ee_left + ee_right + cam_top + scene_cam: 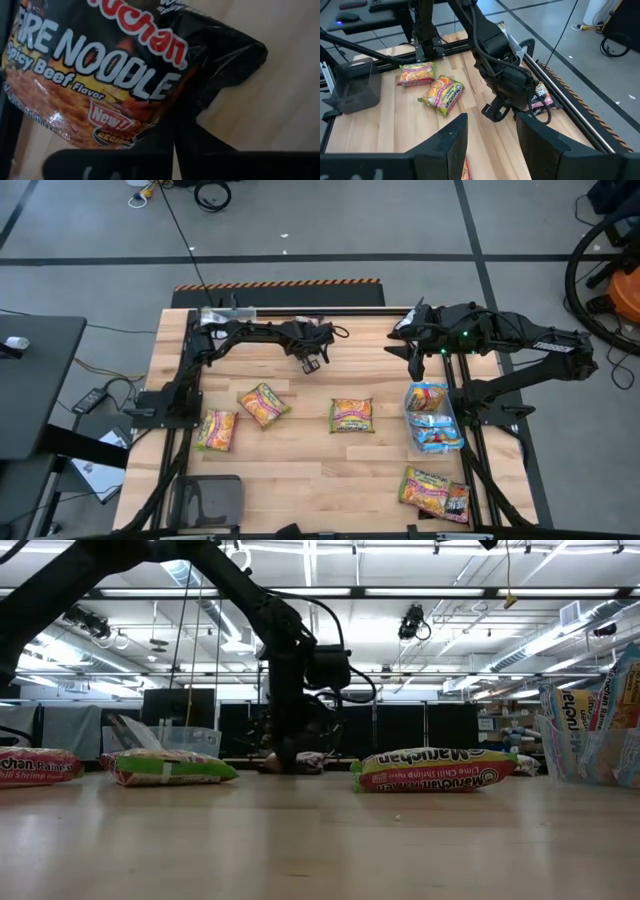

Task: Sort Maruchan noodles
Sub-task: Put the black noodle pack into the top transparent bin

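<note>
L gripper (311, 363) over dark packet (100, 75), grip unclear; R gripper (490, 137) fingers spread, idle

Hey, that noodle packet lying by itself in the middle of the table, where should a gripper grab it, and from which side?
Probably from straight above. The middle packet lies flat on the table, so no edge is lifted to slide under. Pinch across its shorter width at the puffy centre, one finger outside each long edge. Nothing crowds it.
</note>
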{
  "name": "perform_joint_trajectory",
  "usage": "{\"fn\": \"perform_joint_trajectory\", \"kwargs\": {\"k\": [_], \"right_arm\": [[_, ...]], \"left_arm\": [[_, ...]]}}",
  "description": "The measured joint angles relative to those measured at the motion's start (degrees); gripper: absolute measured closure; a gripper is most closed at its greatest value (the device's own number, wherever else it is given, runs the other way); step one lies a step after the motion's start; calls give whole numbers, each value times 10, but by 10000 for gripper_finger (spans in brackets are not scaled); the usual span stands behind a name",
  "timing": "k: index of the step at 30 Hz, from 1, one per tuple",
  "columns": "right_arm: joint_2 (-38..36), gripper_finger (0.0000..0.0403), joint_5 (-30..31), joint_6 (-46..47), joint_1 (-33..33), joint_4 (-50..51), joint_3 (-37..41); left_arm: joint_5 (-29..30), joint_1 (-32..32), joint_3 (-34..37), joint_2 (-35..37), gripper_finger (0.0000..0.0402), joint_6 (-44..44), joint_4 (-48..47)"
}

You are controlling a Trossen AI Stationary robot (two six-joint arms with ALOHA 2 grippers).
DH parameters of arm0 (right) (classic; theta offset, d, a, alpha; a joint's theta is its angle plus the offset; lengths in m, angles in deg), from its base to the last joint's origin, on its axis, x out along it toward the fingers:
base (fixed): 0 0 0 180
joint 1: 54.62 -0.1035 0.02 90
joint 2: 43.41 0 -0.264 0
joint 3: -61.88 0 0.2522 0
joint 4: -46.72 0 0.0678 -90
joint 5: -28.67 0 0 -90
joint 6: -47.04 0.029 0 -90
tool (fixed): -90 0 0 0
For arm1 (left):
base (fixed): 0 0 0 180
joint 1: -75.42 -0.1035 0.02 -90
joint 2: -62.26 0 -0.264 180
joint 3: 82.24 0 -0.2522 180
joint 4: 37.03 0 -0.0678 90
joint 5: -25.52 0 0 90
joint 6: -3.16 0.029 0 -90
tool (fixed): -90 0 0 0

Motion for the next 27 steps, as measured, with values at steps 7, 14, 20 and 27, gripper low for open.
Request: {"fn": "perform_joint_trajectory", "kwargs": {"k": [7,14,20,27], "right_arm": [[0,228,0,-2,0,0,0],[0,228,0,-6,0,0,0],[5,228,10,-1,0,0,0],[6,228,4,38,-13,6,0]], "left_arm": [[-54,4,1,83,398,-16,-63],[-63,-21,0,199,398,-8,-65],[-151,-59,14,205,351,108,-60],[-189,-72,118,202,266,206,52]]}}
